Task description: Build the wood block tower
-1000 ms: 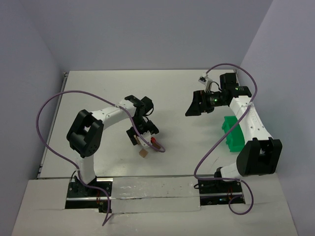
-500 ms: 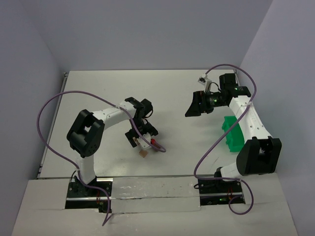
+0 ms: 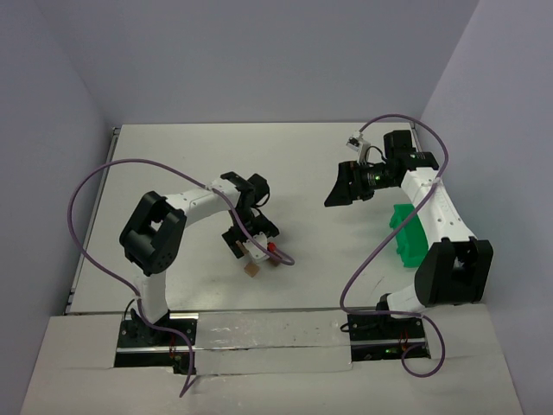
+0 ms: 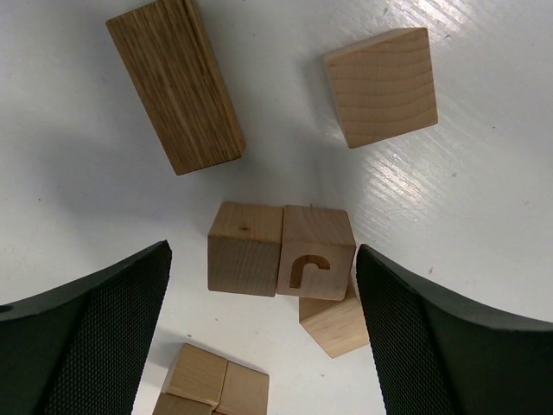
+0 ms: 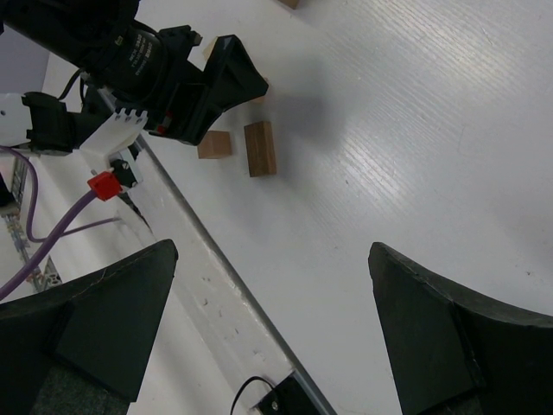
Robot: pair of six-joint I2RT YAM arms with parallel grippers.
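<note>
My left tool (image 4: 266, 294) points down at the white surface (image 4: 484, 216), its two black padded fingers (image 4: 95, 337) spread wide and holding nothing. Between them sits a plain light-brown wooden cube (image 4: 244, 249), side by side and touching a light-brown wooden cube with a curved groove cut in its top (image 4: 316, 252). The grooved cube covers part of another light wooden block (image 4: 335, 327), whose corner pokes out below it. Whether that pair rests on it or only hides it, I cannot tell. Neither pad touches any of them. Near the bottom edge of this view lie two more pale wooden blocks pressed together (image 4: 212, 385). Farther off a long dark-brown wooden block (image 4: 175, 86) lies flat and slanted, and well apart from it a single light wooden cube (image 4: 380, 86) rests alone. From above, the left tool (image 3: 251, 245) is low over the near middle of the surface, with one small light block (image 3: 251, 269) showing just at its near side. My right tool (image 3: 344, 183) is raised on the right side, well apart from the blocks, its fingers (image 5: 95, 320) also spread wide and empty. The green plastic bin (image 3: 406, 233) sits beside the right arm.
</note>
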